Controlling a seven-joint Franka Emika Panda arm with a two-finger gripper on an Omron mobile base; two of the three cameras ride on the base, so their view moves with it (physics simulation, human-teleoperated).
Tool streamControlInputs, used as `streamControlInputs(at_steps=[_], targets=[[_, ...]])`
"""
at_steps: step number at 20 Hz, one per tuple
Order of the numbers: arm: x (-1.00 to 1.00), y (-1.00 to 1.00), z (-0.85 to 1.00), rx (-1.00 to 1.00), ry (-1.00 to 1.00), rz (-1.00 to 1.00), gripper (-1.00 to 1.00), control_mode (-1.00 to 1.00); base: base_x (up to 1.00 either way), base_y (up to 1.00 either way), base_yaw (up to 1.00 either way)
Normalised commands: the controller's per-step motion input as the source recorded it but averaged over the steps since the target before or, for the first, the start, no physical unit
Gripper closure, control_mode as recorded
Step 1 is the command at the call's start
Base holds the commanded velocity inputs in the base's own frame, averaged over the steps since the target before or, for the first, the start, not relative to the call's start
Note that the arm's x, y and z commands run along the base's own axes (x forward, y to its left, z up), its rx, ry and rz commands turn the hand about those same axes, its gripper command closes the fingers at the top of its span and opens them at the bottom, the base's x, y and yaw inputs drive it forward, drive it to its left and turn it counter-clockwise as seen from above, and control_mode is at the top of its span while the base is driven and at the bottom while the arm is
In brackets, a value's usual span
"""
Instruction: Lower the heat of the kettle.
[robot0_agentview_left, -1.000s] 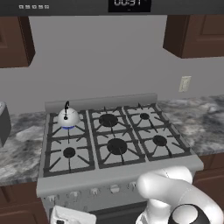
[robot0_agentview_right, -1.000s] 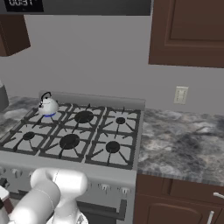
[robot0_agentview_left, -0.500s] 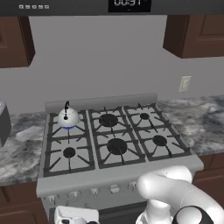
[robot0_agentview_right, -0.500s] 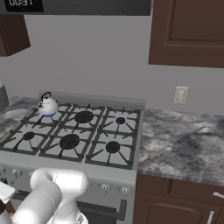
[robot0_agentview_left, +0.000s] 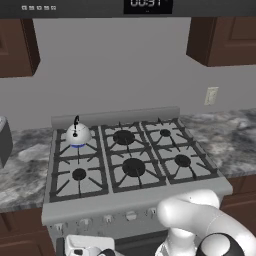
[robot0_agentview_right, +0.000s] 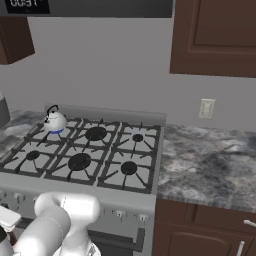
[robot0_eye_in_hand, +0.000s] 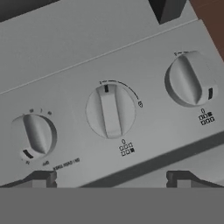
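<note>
The white dome-shaped kettle (robot0_agentview_left: 78, 134) (robot0_agentview_right: 54, 121) with its black arched handle stands on the stove's rear left burner. My gripper (robot0_eye_in_hand: 110, 180) is open, low in front of the stove's front panel (robot0_eye_in_hand: 65, 57), and holds nothing. Its two dark fingertips (robot0_eye_in_hand: 41, 179) stand wide apart below the middle knob (robot0_eye_in_hand: 110, 111), whose bar is nearly upright. A left knob (robot0_eye_in_hand: 35, 135) and a right knob (robot0_eye_in_hand: 190, 78) flank it, both turned at a slant. In the left base view the white hand (robot0_agentview_left: 85, 246) hangs below the panel's left end.
The six-burner stove (robot0_agentview_left: 134, 167) sits between marbled grey counters (robot0_agentview_right: 210, 165). A grey appliance (robot0_agentview_left: 4, 140) stands on the left counter. The oven door handle (robot0_agentview_right: 117, 241) runs below the knobs. Dark wood cabinets (robot0_agentview_right: 215, 35) hang overhead.
The hand has crept slightly to the right below the stove's panel. The jaws stay open and the kettle has not moved.
</note>
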Motion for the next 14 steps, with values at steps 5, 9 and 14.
streamControlInputs(at_steps=[5, 9, 14], targets=[[0.03, 0.00, -0.02, 0.00, 0.00, 0.00, -1.00, -1.00, 0.00, 0.00, 0.00], [0.10, 0.00, -0.03, 0.00, 0.00, 0.01, -1.00, -1.00, 0.00, 0.00, 0.00], [0.05, 0.01, -0.14, 0.00, 0.00, 0.02, -1.00, -1.00, 0.00, 0.00, 0.00]])
